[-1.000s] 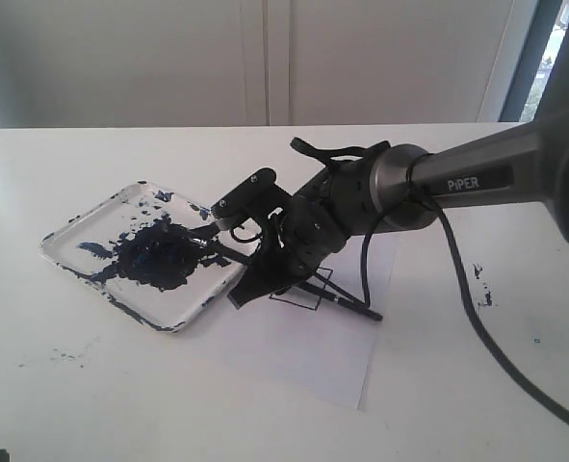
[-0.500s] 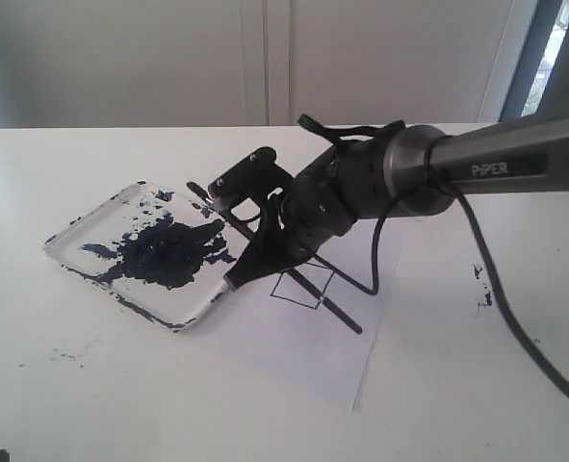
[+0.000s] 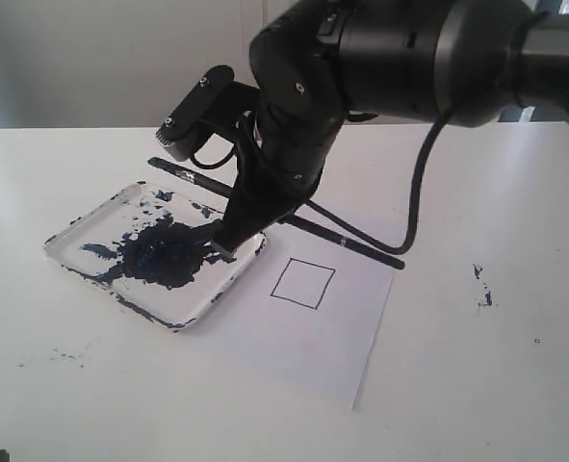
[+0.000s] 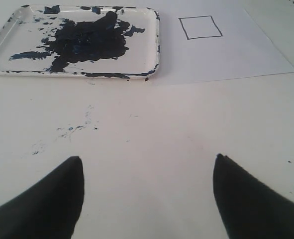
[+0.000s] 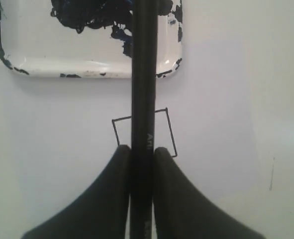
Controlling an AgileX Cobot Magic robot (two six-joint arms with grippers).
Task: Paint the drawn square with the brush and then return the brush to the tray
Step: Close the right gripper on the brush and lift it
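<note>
The drawn square (image 3: 303,284) lies unpainted on the paper (image 3: 294,356), just beside the tray (image 3: 91,236). Our right fingers (image 5: 119,169) pinch the brush (image 3: 351,241), raised above them; our left fingers (image 4: 57,199) gape wide, empty. We fear the thin handle twisting in that pinch and smearing paint past the outline.

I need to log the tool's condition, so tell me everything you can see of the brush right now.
The brush is a long, thin black rod with pale lettering on its shaft. The right gripper clamps it between its jaws partway along, so both ends stick out. In the exterior view it slants from upper left, near the tray, down to the right, ending by the edge of the paper sheet, beyond the drawn square. Its bristles cannot be made out.
</note>
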